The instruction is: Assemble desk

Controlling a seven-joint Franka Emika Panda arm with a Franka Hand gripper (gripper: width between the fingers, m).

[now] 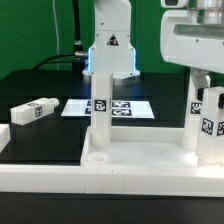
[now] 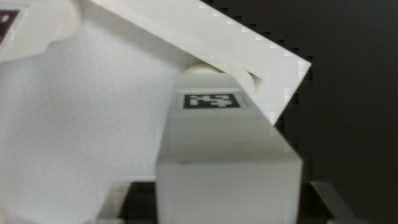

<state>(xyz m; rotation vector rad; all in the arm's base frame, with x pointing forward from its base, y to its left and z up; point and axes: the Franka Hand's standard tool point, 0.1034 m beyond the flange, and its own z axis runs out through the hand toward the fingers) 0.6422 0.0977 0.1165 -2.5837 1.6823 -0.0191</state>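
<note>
Claw [image 1: 205,88] grips a white leg [image 1: 207,128] from above, its two fingers closed on the block's sides, at the corner of the desk top [image 1: 140,158] on the exterior view's right. The block stands upright with its lower end down in the rimmed tray; whether it is fully seated cannot be told. A second leg [image 1: 100,108] stands upright and free of the arm at the desk top's far corner on the exterior view's left. A third leg [image 1: 34,110] lies on its side on the black table [image 1: 40,140], near the edge on the exterior view's left and well apart from the desk top. The marker board [image 1: 120,106] lies flat behind the tray, toward the table's far edge. A fourth leg stands upright in the tray's far corner on the exterior view's right, just behind the gripped block.

The step in hand looks to be fixing the gripped block into its corner. The next move likely calls for the fingers to let go and grip this same leg again, perhaps to twist it in.
</note>
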